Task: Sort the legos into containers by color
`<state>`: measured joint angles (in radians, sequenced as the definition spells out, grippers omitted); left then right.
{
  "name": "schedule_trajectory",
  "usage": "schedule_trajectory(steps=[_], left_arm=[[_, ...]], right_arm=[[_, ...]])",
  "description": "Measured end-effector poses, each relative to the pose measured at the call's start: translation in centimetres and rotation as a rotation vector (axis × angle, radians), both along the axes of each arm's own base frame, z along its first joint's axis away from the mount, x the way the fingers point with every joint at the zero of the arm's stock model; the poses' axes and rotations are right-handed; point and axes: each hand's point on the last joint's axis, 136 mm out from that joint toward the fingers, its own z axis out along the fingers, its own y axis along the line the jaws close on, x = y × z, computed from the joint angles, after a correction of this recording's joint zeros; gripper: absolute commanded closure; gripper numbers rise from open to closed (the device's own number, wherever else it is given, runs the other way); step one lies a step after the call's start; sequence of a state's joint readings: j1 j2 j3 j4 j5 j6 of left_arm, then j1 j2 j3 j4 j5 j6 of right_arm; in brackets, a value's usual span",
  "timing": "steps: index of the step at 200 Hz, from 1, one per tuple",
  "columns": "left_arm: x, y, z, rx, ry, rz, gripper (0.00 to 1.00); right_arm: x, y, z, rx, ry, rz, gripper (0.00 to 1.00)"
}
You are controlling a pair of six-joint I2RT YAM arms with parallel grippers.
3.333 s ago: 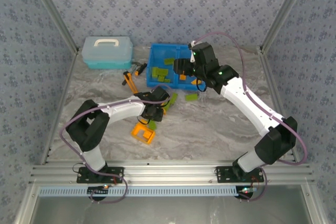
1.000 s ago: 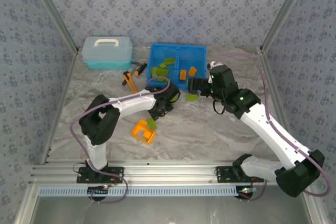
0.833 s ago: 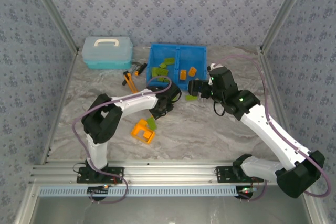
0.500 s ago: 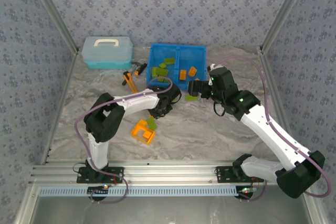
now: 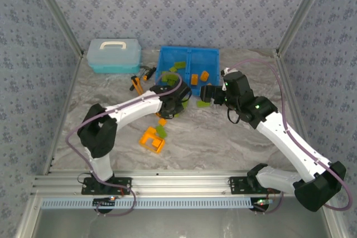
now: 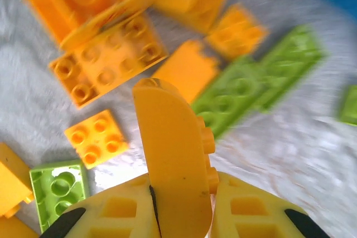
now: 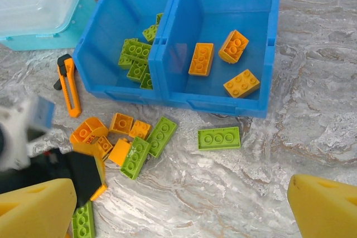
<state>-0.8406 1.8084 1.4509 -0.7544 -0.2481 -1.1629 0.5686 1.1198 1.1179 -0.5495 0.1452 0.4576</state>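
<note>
**L pincer has its orange brick; R pincer waits wide over a green one**

The grey marbled counter (image 5: 234, 143) carries everything. The blue bin (image 5: 189, 50) sits upper centre of the top view, w/ 2 compartments side by side. In the R wrist view the left-of-frame compartment (image 7: 109, 26) holds green legos. The right-of-frame compartment (image 7: 245, 4) holds three orange.

What changed: the L pincer (image 5: 172, 103), approx half open a sec ago, has closed and moved up-frame off the pile toward the bin's lower edge. In the L wrist view it clamps a curved orange lego (image 6: 173, 137) that stands up btwn the fingers, over a blurred background. So the pick looks done. Next is prob. the carry to the orange side.

The R pincer (image 7: 181, 190) was over the bin approx 3 sec ago. It has barely shifted in the last sec. Its jaws are spread full and hold nothing, and it hangs just below the bin above a lone green lego (image 7: 218, 137).

The loose pile (image 7: 131, 140) lies lower left of the bin in the R wrist view. It is orange and lime green mixed: glossy studded squares and long plates, many touching.
</note>
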Motion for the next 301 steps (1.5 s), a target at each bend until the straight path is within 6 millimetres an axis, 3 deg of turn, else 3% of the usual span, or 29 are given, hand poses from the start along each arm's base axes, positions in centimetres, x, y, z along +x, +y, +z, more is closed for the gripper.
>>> schedule_trajectory(steps=[22,35,57,75,98,138,159,176,192,231,257,276,301], left_arm=[[2.6,-3.1,5.7,-0.034,-0.151,-0.13,0.9],[4.4,-5.5,8.7,-0.047,-0.241,-0.224,0.85],[7.4,-10.1,11.3,-0.077,-0.365,-0.395,0.82],[9.9,-12.9,10.6,-0.058,-0.407,-0.49,0.83],[13.7,-14.9,7.8,-0.018,-0.422,-0.539,0.83],[17.6,-14.1,1.7,0.049,-0.362,-0.541,0.81],[19.1,-13.5,0.4,0.059,-0.354,-0.525,0.72],[20.0,-13.6,0.9,0.039,-0.374,-0.51,0.6],[20.2,-13.9,2.1,0.022,-0.399,-0.516,0.54],[19.7,-14.7,5.3,-0.023,-0.445,-0.54,0.52],[18.3,-14.7,9.4,-0.06,-0.477,-0.56,0.52],[16.2,-13.4,13.7,-0.074,-0.508,-0.569,0.52],[11.7,-9.1,18.4,-0.073,-0.545,-0.555,0.51]], right_arm=[[-0.3,-0.5,0.4,0.008,-0.017,-0.019,0.0],[-0.6,-1.0,0.7,0.018,-0.031,-0.032,0.0],[-1.1,-1.6,1.7,0.032,-0.057,-0.049,0.0],[-1.5,-2.0,2.3,0.038,-0.075,-0.059,0.0],[-2.0,-2.7,2.8,0.047,-0.094,-0.076,0.0],[-2.7,-3.5,2.5,0.036,-0.09,-0.09,0.0],[-2.8,-3.6,2.3,0.029,-0.08,-0.091,0.0],[-2.8,-3.6,2.1,0.026,-0.076,-0.09,0.0],[-2.9,-3.7,2.0,0.023,-0.072,-0.091,0.0],[-2.9,-3.8,2.0,0.018,-0.071,-0.096,0.0],[-2.8,-3.7,1.8,0.014,-0.067,-0.096,0.0],[-2.4,-3.6,1.3,0.004,-0.052,-0.097,0.0],[-1.5,-2.9,0.1,-0.01,-0.022,-0.09,0.0]])
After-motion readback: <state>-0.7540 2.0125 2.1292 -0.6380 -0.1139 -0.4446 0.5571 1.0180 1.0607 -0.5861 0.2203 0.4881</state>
